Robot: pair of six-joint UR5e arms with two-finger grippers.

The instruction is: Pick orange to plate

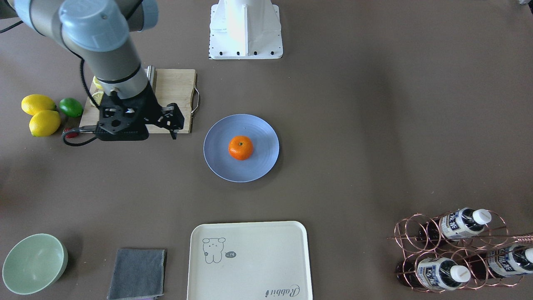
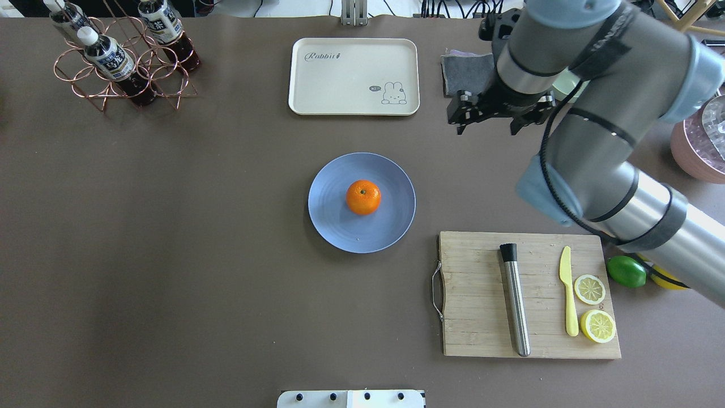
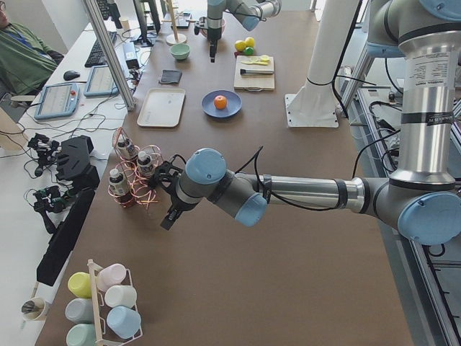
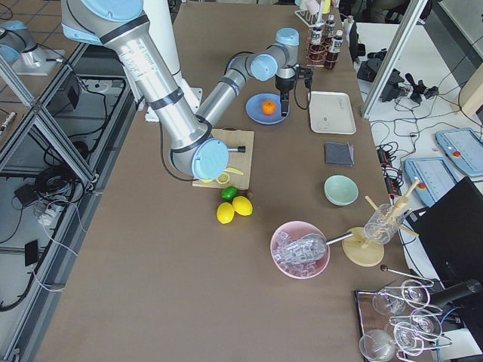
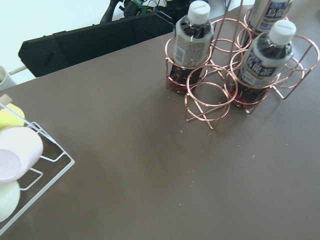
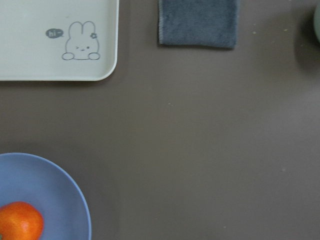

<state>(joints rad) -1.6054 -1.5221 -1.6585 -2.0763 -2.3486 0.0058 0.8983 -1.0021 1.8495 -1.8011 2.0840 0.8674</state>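
Note:
The orange (image 2: 363, 196) sits upright, stem dot up, near the middle of the periwinkle-blue plate (image 2: 334, 226) at the table's centre; both also show in the front view as orange (image 1: 240, 147) and plate (image 1: 258, 166). My right gripper (image 2: 487, 129) hangs above bare table, to the right of the plate and on its far side. It is open, with nothing between its fingers. Its wrist view catches the orange (image 6: 20, 221) at the lower left corner. My left gripper (image 3: 169, 218) hovers by the bottle rack, far from the plate; it is open too.
A wooden cutting board (image 2: 481, 294) holds a metal cylinder, a yellow knife and two lemon slices. Two lemons (image 1: 39, 114) and a lime (image 1: 70, 107) lie beside it. A cream tray (image 2: 354, 76), grey cloth (image 1: 137, 273), green bowl (image 1: 33, 262) and copper bottle rack (image 2: 119, 62) line the far side.

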